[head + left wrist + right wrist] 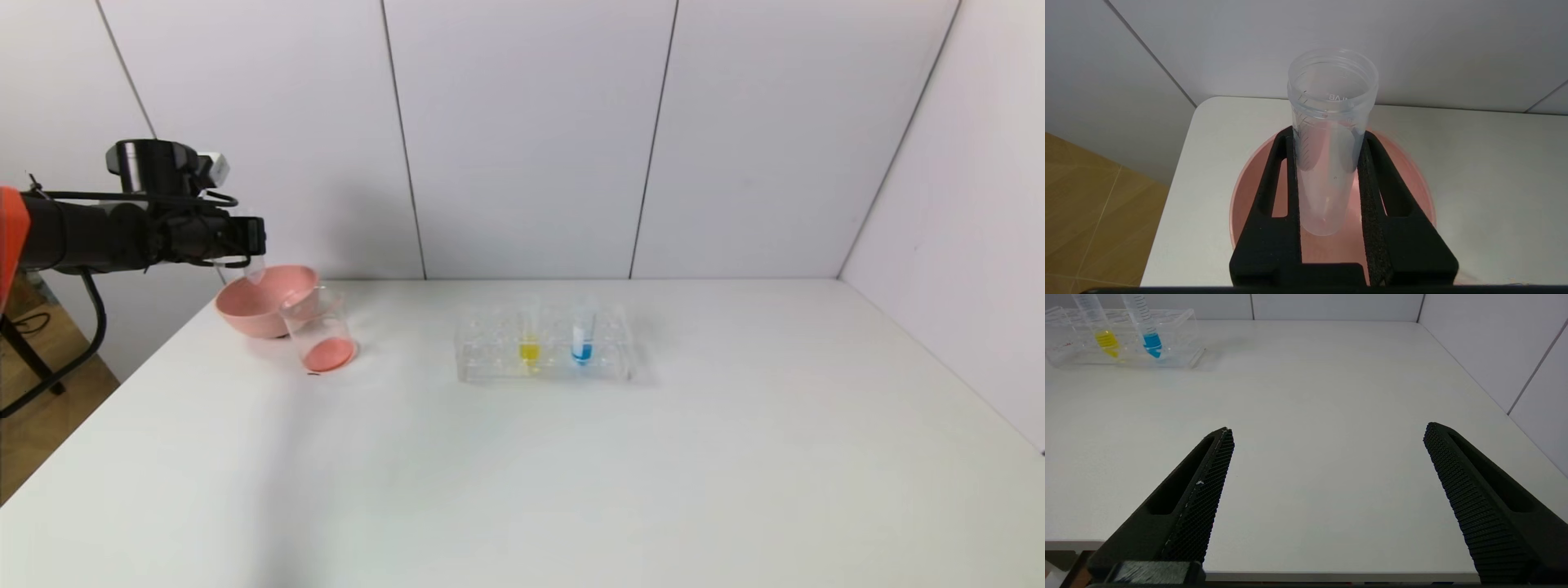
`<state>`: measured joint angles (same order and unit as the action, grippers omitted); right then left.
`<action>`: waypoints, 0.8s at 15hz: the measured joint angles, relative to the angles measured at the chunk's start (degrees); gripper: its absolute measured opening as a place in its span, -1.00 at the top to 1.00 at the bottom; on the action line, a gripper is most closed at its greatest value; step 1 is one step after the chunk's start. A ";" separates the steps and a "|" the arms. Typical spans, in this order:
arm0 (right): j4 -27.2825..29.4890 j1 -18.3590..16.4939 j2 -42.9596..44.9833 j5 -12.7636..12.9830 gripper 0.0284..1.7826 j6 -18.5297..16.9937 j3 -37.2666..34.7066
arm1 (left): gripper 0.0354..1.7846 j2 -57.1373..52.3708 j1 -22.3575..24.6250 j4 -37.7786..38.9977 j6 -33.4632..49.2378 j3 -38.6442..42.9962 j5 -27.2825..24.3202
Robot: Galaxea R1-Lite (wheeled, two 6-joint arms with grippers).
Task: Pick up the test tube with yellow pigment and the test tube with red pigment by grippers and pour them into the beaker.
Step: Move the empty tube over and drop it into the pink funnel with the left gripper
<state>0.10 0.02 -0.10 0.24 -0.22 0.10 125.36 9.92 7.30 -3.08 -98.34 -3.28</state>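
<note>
Head view: my left gripper [245, 245] held an emptied tube [255, 269] over the pink bowl [265, 300]; the beaker [321, 331] just beside it already held red. Left wrist: jaws clamped on that clear tube. Right wrist: right gripper [1327, 441] gaped empty, test tube with yellow pigment [1106, 339] still racked far ahead, unpoured.

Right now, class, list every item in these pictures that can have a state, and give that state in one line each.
Left gripper: shut on emptied test tube, above pink bowl.
Right gripper: open, empty.
Beaker: upright, red liquid inside.
Yellow tube: upright in rack.
Blue tube: upright in rack.
</note>
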 joint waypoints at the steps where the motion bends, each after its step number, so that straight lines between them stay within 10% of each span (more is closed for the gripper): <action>1: 0.00 0.00 -0.01 0.02 -0.91 -0.02 0.00 | 0.54 0.91 0.60 0.63 -0.13 -0.35 -0.20; 12: 0.00 0.00 0.00 0.02 -0.91 -0.02 0.00 | 0.54 5.49 3.27 1.27 -0.13 -1.60 -4.00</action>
<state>0.10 0.02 -0.10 0.27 -0.24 0.10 130.84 13.19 8.57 -3.22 -99.94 -7.28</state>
